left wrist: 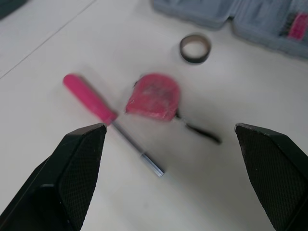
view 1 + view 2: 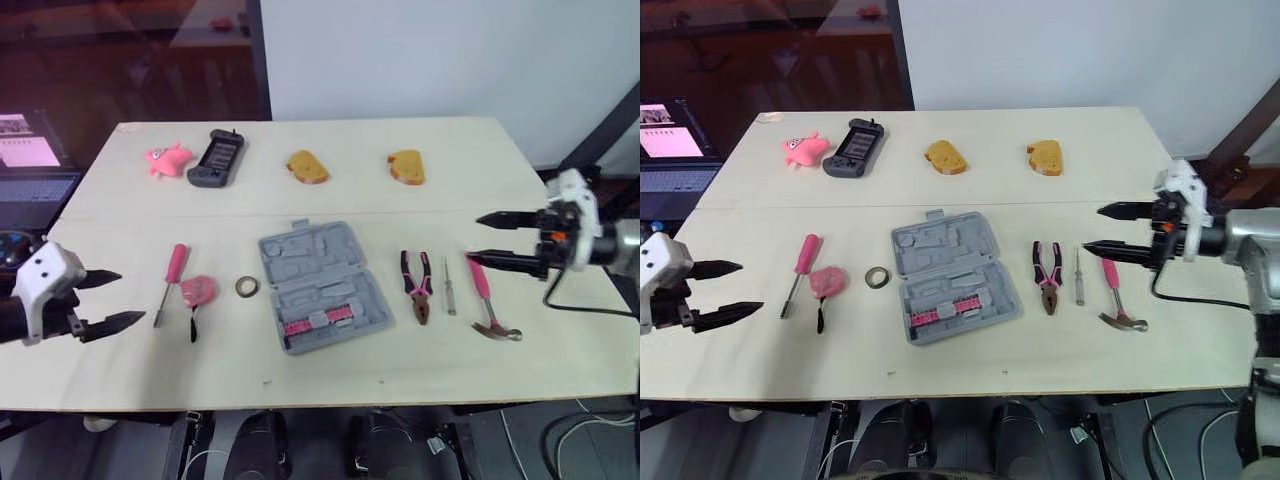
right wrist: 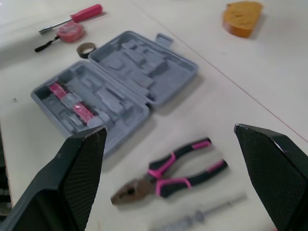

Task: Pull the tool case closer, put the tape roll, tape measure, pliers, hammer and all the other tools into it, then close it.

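Note:
The grey tool case (image 2: 318, 283) lies open at the table's middle, pink bits in its near half. Left of it are the dark tape roll (image 2: 247, 287), the pink tape measure (image 2: 198, 291) and a pink-handled screwdriver (image 2: 172, 277). Right of it lie the pink-and-black pliers (image 2: 417, 284), a small clear-handled screwdriver (image 2: 449, 287) and the pink-handled hammer (image 2: 487, 297). My left gripper (image 2: 112, 298) hovers open at the table's left edge, left of the screwdriver. My right gripper (image 2: 487, 239) is open above the table, just beyond the hammer. Both hold nothing.
At the back of the table sit a pink pig toy (image 2: 166, 158), a dark handheld game console (image 2: 217, 158) and two bread-shaped toys (image 2: 307, 166) (image 2: 406, 166). A laptop (image 2: 30, 170) stands off the table's left side.

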You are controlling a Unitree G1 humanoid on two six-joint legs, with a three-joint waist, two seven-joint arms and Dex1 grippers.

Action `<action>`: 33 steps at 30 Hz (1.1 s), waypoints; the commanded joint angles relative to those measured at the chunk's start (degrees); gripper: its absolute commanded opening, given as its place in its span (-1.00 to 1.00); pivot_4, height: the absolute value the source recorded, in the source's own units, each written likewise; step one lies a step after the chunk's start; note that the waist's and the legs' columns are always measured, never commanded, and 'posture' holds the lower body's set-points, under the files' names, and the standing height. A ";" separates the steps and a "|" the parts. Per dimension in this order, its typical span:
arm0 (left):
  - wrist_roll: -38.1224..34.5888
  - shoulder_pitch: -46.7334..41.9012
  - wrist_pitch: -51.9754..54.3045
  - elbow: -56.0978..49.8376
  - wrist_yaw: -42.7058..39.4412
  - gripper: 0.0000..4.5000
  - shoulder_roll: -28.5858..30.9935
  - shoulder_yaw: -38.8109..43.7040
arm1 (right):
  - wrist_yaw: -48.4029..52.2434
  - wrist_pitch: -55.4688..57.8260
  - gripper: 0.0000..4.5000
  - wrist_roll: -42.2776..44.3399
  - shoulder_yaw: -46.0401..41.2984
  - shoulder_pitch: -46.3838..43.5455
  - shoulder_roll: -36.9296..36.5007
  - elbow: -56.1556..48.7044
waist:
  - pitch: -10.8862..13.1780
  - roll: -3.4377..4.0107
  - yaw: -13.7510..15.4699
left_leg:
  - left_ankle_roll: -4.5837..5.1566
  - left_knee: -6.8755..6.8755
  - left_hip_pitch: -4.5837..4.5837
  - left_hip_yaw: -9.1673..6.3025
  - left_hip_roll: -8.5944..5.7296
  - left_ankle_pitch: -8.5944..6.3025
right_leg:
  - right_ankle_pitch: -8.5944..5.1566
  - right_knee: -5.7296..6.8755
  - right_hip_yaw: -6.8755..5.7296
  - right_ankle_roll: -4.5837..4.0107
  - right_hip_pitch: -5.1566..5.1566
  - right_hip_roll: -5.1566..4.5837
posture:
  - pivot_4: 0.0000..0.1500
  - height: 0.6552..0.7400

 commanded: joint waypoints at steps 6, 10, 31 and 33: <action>-4.47 5.97 12.08 -23.13 17.33 1.00 -13.48 -4.50 | -1.86 -0.97 0.99 -6.36 11.62 -4.71 5.25 -6.36 | 0.00 0.00 0.37 | 0.00 0.03 0.01 -0.12 -0.05 0.01 | 0.00 0.04 0.00 0.00 0.07 0.04 | 1.00 0.50; -0.95 3.90 14.41 -23.08 23.35 0.63 -16.26 -12.19 | -2.91 -5.00 0.76 -13.14 17.04 -7.54 6.45 -1.01 | -0.01 -0.02 0.30 | -0.02 0.05 0.02 -0.11 -0.07 0.03 | 0.00 0.05 -0.02 0.00 0.09 0.07 | 1.00 0.50; 7.17 -20.72 10.40 2.09 20.69 -1.00 -19.45 -32.92 | -13.58 -41.53 -0.99 -37.94 28.44 -29.73 25.11 51.43 | 0.00 0.00 0.12 | -0.50 0.04 0.00 0.08 -0.03 0.33 | 0.00 0.09 -0.01 0.00 0.06 0.17 | 1.00 0.50; 8.35 -22.75 9.71 4.46 20.50 -1.00 -20.03 -34.14 | -14.77 -42.54 -0.99 -39.17 28.59 -30.66 26.25 53.92 | 0.00 0.00 0.09 | -0.51 0.05 0.00 0.09 -0.03 0.34 | 0.00 0.10 -0.01 0.00 0.06 0.17 | 1.00 0.50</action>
